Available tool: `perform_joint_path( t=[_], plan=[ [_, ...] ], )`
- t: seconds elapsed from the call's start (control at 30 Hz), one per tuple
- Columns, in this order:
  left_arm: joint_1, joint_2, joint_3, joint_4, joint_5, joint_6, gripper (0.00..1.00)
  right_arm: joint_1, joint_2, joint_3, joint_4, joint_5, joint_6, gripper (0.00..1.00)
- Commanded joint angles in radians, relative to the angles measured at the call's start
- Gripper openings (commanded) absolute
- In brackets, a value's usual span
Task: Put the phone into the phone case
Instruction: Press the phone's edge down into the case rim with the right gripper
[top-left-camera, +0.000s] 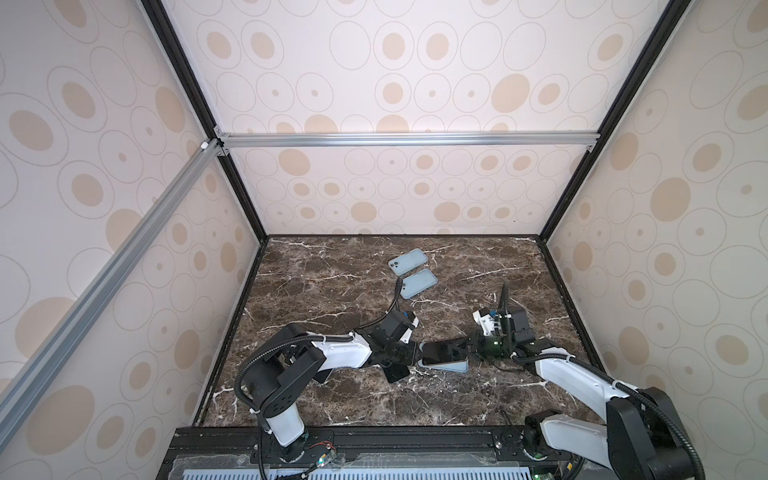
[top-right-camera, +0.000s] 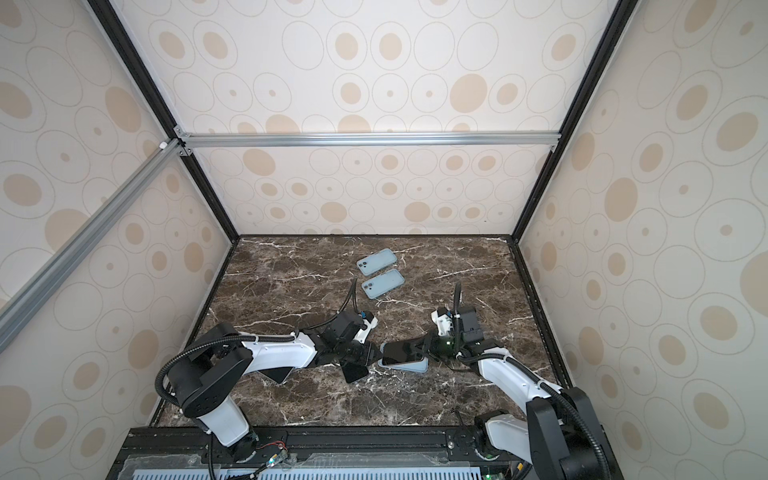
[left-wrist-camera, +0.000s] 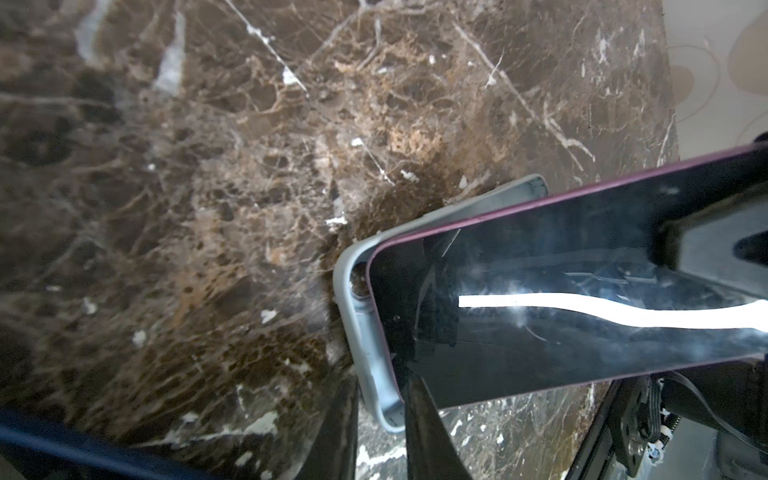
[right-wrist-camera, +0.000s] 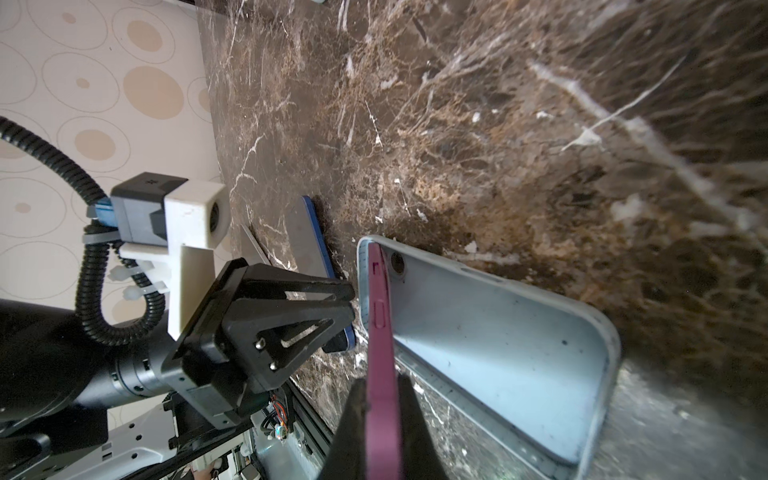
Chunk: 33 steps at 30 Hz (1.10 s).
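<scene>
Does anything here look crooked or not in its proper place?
Yes. The phone sits askew. One end is tucked into the light blue case, which lies flat. The other end is tilted up above the case, pinched in the right claw. The phone is not yet seated.

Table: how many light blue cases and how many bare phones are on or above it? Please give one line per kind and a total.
Light blue cases: 3 (two back cases, open case)
Bare phones: 2 (maroon phone held tilted into the open case, blue phone lying flat)
Total: 5
Dark slab under the left arm: too hidden to count.
</scene>
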Motion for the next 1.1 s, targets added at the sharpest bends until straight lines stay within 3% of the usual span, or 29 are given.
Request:
perform_joint_path(
  t=[0.0,0.7,1.07],
  plan=[
    [0.001,0.016,0.006,0.023,0.024,0.002,0.22,0.001,0.035,-0.045,-0.032,0.071,0.02,0.0],
    [0.001,0.027,-0.028,0.078,0.031,-0.039,0.22,0.001,0.187,-0.102,0.089,0.04,0.054,0.0],
    [0.001,0.023,-0.026,0.004,-0.049,-0.003,0.22,0.001,0.184,-0.034,-0.08,0.116,-0.014,0.06]
  ],
)
